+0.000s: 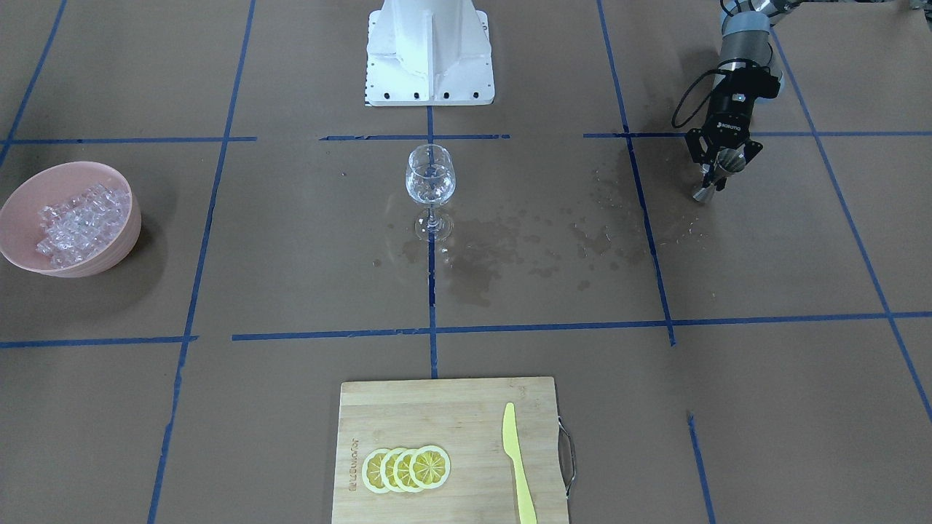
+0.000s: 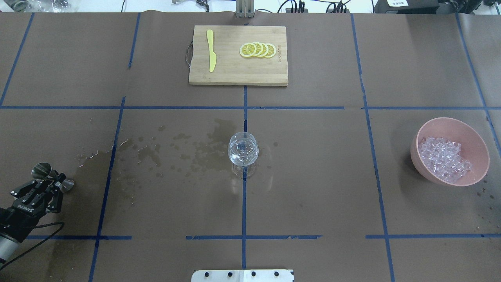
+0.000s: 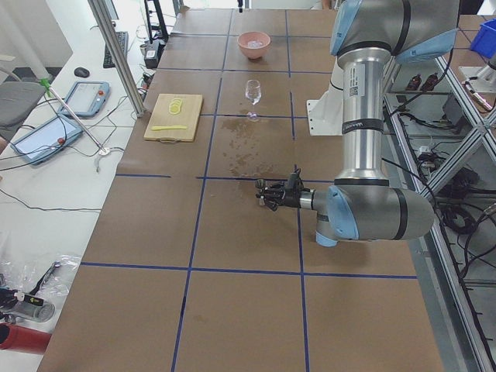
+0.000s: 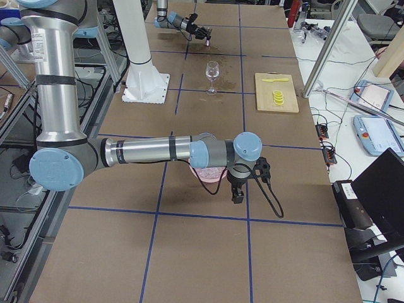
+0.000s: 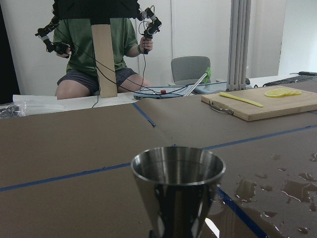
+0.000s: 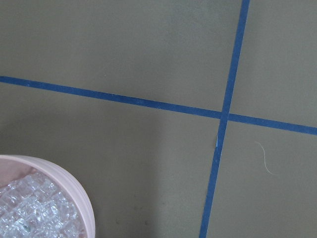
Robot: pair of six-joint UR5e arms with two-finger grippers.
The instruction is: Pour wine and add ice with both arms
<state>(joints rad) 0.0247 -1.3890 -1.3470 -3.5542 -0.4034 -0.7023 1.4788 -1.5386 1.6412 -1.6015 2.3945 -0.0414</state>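
A wine glass (image 2: 243, 150) stands at the table's centre with a little clear wine (image 1: 429, 191) in its bowl. Far to its left in the overhead view, my left gripper (image 2: 52, 181) is shut on the waist of a steel jigger (image 2: 42, 170), low over the table. The left wrist view shows the jigger's open cup (image 5: 178, 167), and I cannot see liquid in it. The ice (image 2: 444, 156) is heaped in a pink bowl (image 2: 479, 145) at the right. My right gripper (image 4: 238, 192) points down just beside that bowl (image 6: 81, 203). Whether it is open or shut, I cannot tell.
A wooden cutting board (image 2: 238, 76) at the far side carries lemon slices (image 2: 257, 49) and a yellow knife (image 2: 211, 50). Wet spill patches (image 2: 188, 150) darken the paper between jigger and glass. The white pedestal (image 1: 429, 54) is at the robot's side. A seated person (image 5: 96, 44) is beyond the table.
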